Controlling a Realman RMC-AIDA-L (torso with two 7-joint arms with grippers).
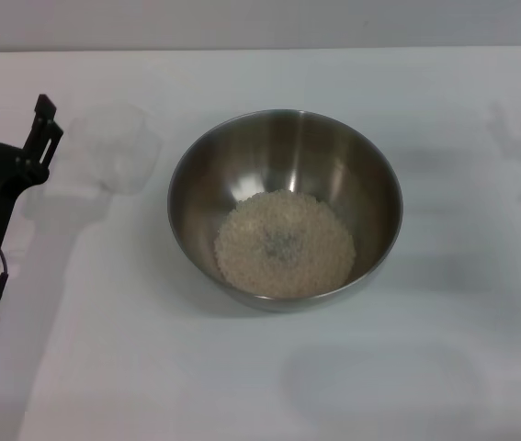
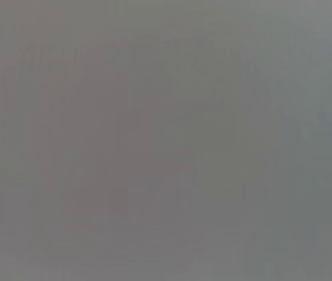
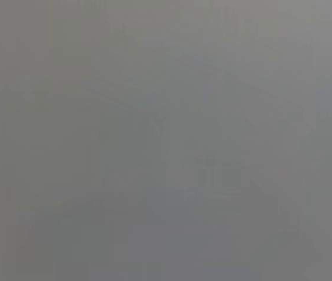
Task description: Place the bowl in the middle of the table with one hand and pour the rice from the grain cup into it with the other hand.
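Rice (image 1: 284, 243) lies heaped in the steel bowl (image 1: 370, 175) mid-table, pouring apparently finished; left gripper (image 1: 14, 115), fingers apart and empty, stands beside the cup (image 1: 118, 152), needing only retreat.

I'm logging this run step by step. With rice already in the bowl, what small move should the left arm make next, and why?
Probably pull the left gripper back toward the table edge. The rice lies in the bowl mid-table, the grain cup stands apart beside the bowl, and the open fingers hold nothing, so pouring looks finished.
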